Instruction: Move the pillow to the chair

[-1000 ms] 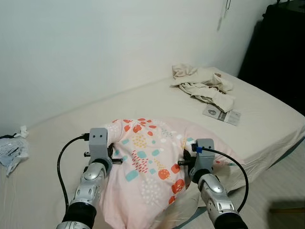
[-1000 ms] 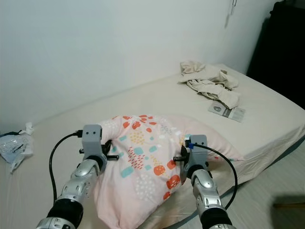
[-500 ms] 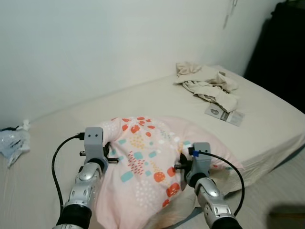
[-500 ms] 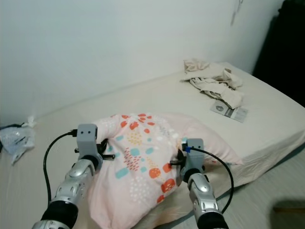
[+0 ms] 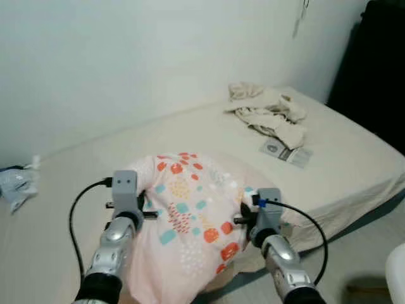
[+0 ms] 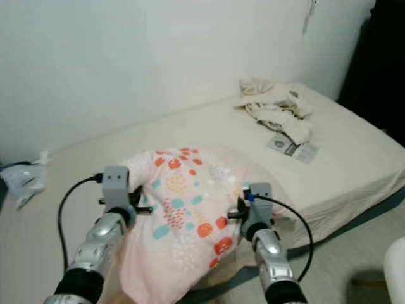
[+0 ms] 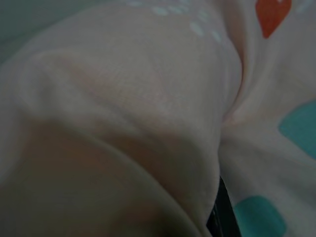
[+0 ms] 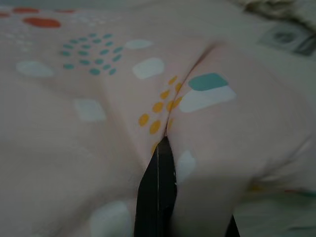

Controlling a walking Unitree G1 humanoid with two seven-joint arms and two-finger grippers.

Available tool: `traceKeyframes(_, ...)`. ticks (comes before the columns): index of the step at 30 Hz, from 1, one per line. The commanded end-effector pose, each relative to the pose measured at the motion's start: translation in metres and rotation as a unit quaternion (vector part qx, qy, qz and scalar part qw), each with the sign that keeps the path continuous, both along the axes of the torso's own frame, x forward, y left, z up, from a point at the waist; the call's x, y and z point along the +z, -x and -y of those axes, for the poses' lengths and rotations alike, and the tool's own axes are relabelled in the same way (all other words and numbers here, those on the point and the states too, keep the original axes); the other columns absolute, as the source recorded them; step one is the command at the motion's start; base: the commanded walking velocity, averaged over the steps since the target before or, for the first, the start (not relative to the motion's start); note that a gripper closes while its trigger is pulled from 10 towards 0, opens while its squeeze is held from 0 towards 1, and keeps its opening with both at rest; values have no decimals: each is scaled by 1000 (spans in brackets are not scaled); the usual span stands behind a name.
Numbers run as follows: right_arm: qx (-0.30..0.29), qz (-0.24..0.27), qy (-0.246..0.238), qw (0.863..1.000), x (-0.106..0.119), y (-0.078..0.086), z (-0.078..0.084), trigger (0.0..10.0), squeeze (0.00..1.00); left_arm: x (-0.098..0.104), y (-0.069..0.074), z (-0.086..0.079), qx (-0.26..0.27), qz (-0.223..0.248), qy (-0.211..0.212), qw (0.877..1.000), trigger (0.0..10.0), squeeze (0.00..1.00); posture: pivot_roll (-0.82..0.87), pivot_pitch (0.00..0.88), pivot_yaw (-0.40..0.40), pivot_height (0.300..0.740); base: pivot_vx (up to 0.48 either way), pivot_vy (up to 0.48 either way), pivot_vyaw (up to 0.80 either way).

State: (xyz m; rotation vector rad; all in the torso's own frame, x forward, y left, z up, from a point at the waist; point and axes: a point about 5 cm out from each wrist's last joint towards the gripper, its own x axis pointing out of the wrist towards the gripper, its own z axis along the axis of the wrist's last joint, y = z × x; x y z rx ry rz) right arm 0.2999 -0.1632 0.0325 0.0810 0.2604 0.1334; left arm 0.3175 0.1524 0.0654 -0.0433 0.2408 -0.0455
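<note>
The pink pillow with orange, teal and white spots hangs bunched between my two arms, over the near edge of the bed. My left gripper is pressed into its left side and my right gripper into its right side, both shut on the fabric. In the right wrist view a black finger lies in a fold of the pillow cover. In the left wrist view the cover lies close against the lens, with a sliver of a black finger beside it.
A crumpled beige cloth and a flat printed packet lie at the bed's far right. A plastic bag sits at the far left. A dark wardrobe stands at the right. A white rounded edge shows over the floor at lower right.
The whole picture has shifted, so the camera moved. The pillow stays held between both grippers and still hangs over the bed's edge. A white rounded edge has come into view at lower right.
</note>
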Motion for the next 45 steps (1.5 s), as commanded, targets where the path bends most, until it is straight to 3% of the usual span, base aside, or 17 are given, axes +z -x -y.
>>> traceKeyframes(1, 1, 0, -10, 1000, 0, 0, -5, 10000, 0, 5, -3, 0, -7, 5, -12, 1000, 10000, 0, -8, 55, 89, 740, 0, 465, 0)
traceKeyframes(22, -9, -6, -16, 1000, -2, -1, -4, 10000, 0, 12, -8, 4, -11, 14, -8, 1000, 10000, 0, -3, 41, 100, 740, 0, 62, 0)
traceKeyframes(31, -24, -13, -6, 1000, -4, -1, -3, 10000, 0, -6, -2, -4, 10, -32, -24, 999, 10000, 0, -9, 33, 92, 740, 0, 0, 0)
traceKeyframes(36, -22, -15, 6, 1000, -4, -1, -1, 10000, 0, -8, -2, -3, 12, -35, -22, 999, 10000, 0, -24, 32, 67, 740, 0, 0, 0)
traceKeyframes(45, 41, -13, 53, 998, 2, -7, 4, 10000, 0, -10, 5, 14, 6, -14, -16, 1000, 10000, 0, -20, 33, -59, 740, 0, 0, 0)
